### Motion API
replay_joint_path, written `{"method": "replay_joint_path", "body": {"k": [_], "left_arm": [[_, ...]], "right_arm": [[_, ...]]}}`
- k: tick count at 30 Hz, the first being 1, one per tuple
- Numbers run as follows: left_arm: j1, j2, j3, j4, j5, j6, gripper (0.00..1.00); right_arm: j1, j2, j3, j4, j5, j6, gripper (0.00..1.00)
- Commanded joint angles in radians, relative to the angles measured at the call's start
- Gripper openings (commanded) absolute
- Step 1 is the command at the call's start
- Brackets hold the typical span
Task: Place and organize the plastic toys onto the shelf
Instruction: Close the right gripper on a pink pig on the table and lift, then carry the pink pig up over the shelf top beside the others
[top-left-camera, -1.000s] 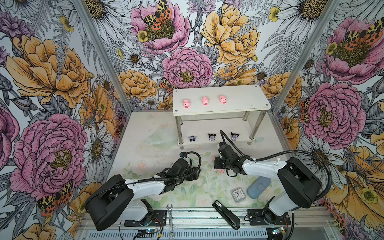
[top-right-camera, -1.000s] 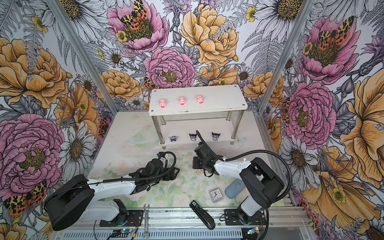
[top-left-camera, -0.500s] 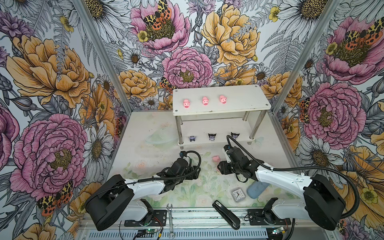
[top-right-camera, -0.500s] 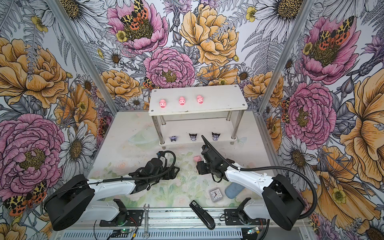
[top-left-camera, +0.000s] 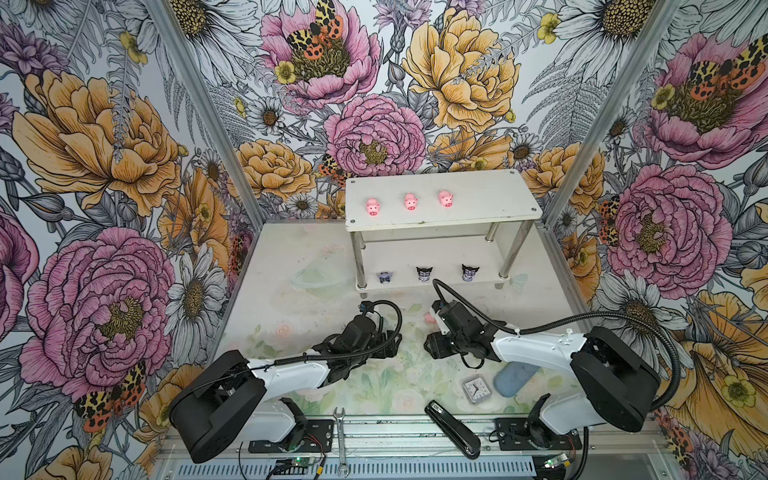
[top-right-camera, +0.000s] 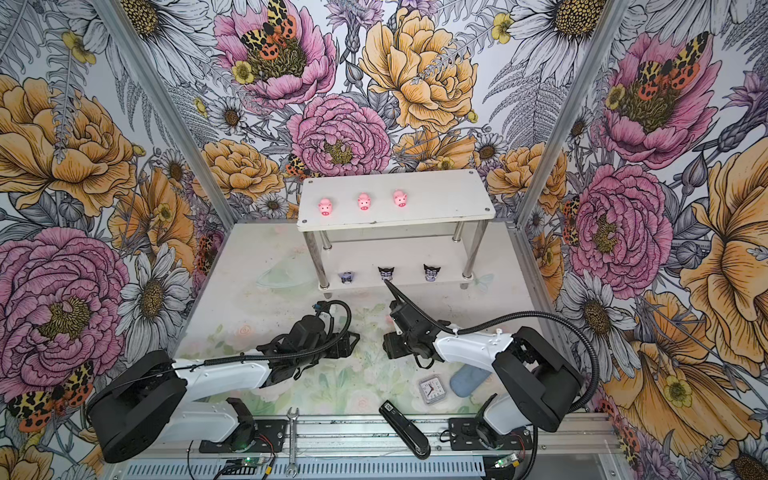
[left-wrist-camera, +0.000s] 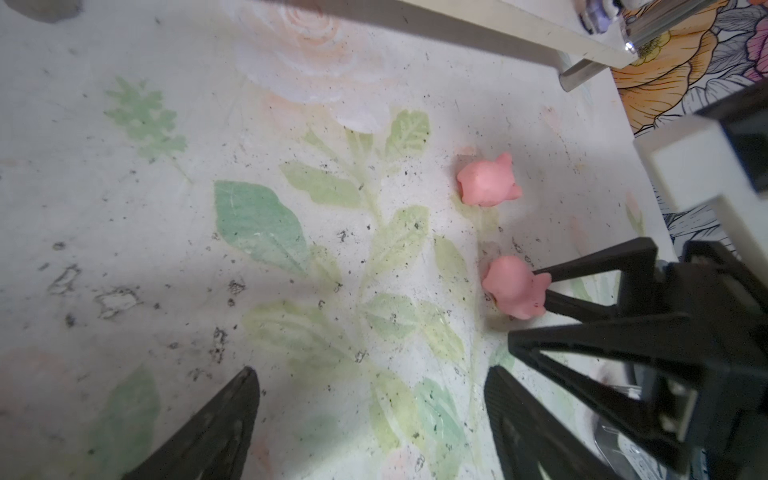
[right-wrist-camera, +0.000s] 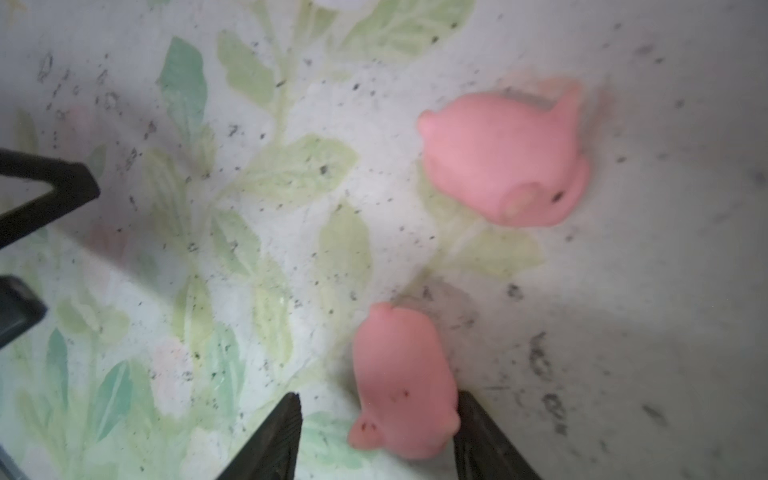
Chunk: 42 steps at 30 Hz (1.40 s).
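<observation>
We are reaching our right gripper (right-wrist-camera: 378, 395) down to the table (top-left-camera: 299, 299) in front of the shelf (top-left-camera: 490, 195). Its jaws are standing partly apart around a pink pig (right-wrist-camera: 401, 386) that is lying on the flowered surface. In the right wrist view one finger (right-wrist-camera: 486, 440) is sitting against the pig's side while the other finger (right-wrist-camera: 270, 444) is standing clear of it, so we are straddling the toy without clamping it. A second pig (right-wrist-camera: 503, 153) is lying close by on the table, apart from the first and outside the jaws. Our left gripper (left-wrist-camera: 370, 415) is hovering low just beside the right one, pointing toward both pigs. Its jaws are spread wide and are framing only bare table. On the shelf's top tier we are seeing three more pigs (top-left-camera: 410, 202) standing in a row with their snouts turned toward the arms. Along the front edge of the lower tier three dark figurines (top-left-camera: 424, 274) with pointed ears are standing spaced apart. Toward the near edge of the table, well apart from the toys, a small square clock (top-left-camera: 477, 390) and a black stapler (top-left-camera: 452, 428) are lying beside each other.
</observation>
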Motion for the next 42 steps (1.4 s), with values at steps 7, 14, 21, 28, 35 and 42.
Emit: {"method": "replay_joint_path", "body": {"k": [7, 14, 21, 28, 35, 42], "left_arm": [[-0.013, -0.003, 0.043, -0.006, -0.006, -0.004, 0.87], [-0.014, -0.014, 0.03, -0.006, -0.014, -0.006, 0.87], [-0.011, -0.028, 0.02, -0.012, -0.021, 0.003, 0.87], [-0.001, -0.05, 0.013, -0.025, -0.02, 0.016, 0.87], [0.013, -0.075, -0.003, -0.025, -0.023, 0.02, 0.88], [0.017, -0.076, -0.012, -0.017, -0.019, 0.02, 0.88]], "right_arm": [[0.071, 0.01, -0.031, 0.02, 0.165, 0.102, 0.62], [0.109, 0.07, 0.043, 0.033, 0.24, 0.113, 0.54], [0.128, 0.119, 0.069, 0.034, 0.3, 0.135, 0.3], [0.133, 0.033, 0.065, -0.059, 0.318, 0.134, 0.24], [0.116, -0.221, 0.222, -0.515, 0.462, 0.067, 0.19], [0.028, -0.399, 0.554, -0.825, 0.483, -0.043, 0.18]]}}
